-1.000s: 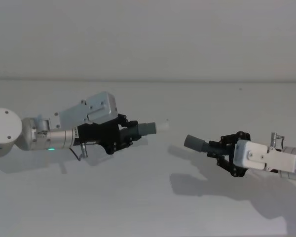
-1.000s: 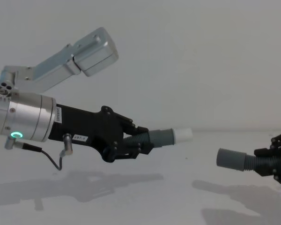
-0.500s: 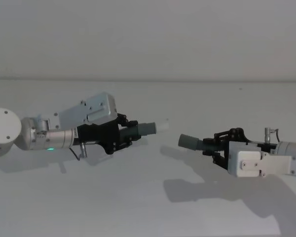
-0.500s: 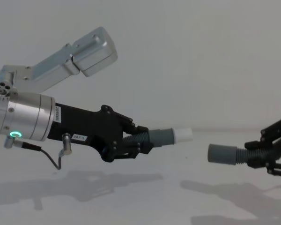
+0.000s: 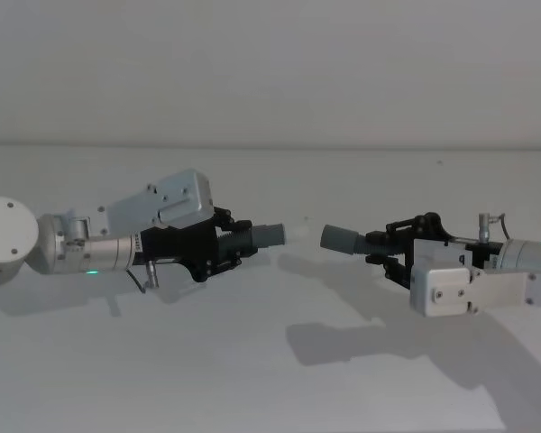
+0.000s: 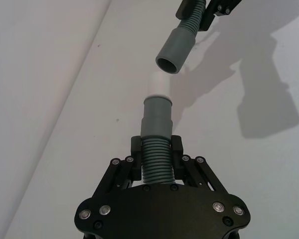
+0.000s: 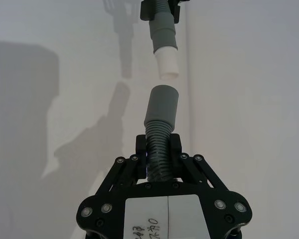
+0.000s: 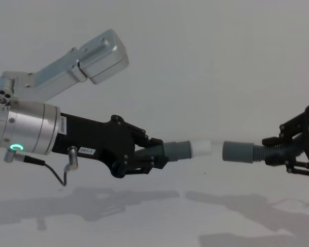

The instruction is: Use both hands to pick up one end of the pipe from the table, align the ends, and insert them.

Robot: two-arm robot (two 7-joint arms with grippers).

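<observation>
Both pipe pieces hang above the white table (image 5: 252,370). My left gripper (image 5: 238,242) (image 8: 155,154) (image 6: 157,148) is shut on the corrugated part of one piece. That piece's grey cuff (image 8: 177,150) with the white tip (image 8: 201,148) (image 6: 159,84) points right. My right gripper (image 5: 384,249) (image 8: 285,154) (image 7: 158,146) is shut on the other piece. This second piece's plain grey cuff (image 8: 237,152) (image 5: 341,238) (image 7: 161,107) points left. The two ends face each other, nearly in line, with a small gap between them. They do not touch.
A pale wall (image 5: 270,72) rises behind the table's far edge. The arms' shadows (image 5: 379,343) fall on the table below them. The left arm's silver link (image 8: 77,64) slants up above its wrist.
My right gripper has moved left and risen, turning at the wrist, so its grey cuff now stands close to the white tip. The left arm has stayed still.
</observation>
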